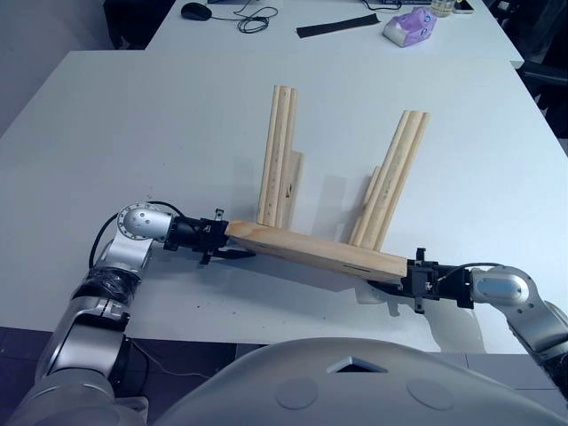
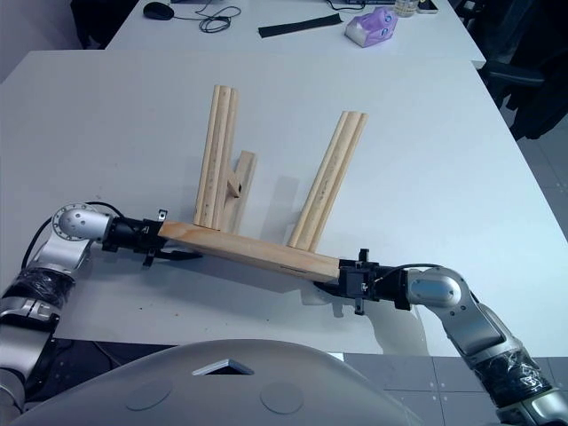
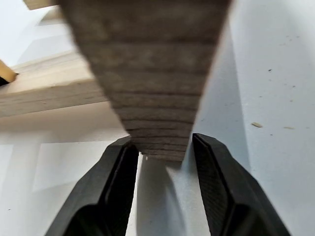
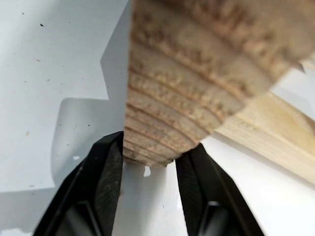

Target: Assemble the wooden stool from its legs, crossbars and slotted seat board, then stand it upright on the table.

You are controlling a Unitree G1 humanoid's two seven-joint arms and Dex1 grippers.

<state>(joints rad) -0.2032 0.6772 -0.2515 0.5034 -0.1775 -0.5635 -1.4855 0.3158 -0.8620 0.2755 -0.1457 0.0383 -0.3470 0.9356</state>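
Observation:
The stool (image 1: 319,248) lies with its seat board (image 2: 257,248) low over the white table (image 1: 133,133) and its legs pointing up and away. One pair of legs (image 1: 280,155) stands near the left end, the other pair (image 1: 395,177) near the right end. A short crossbar (image 2: 240,182) shows beside the left legs. My left gripper (image 1: 217,240) is shut on the board's left end, its black fingers (image 3: 118,182) flanking the layered edge (image 3: 157,98). My right gripper (image 1: 410,280) is shut on the right end, with the board's edge (image 4: 162,118) between its fingers (image 4: 106,182).
The table's near edge (image 1: 266,335) runs just below the board. A second table (image 1: 337,40) behind carries a mouse (image 1: 195,11), a cable, a black strip (image 1: 337,25) and a purple pack (image 1: 408,27). Open tabletop lies left of and beyond the stool.

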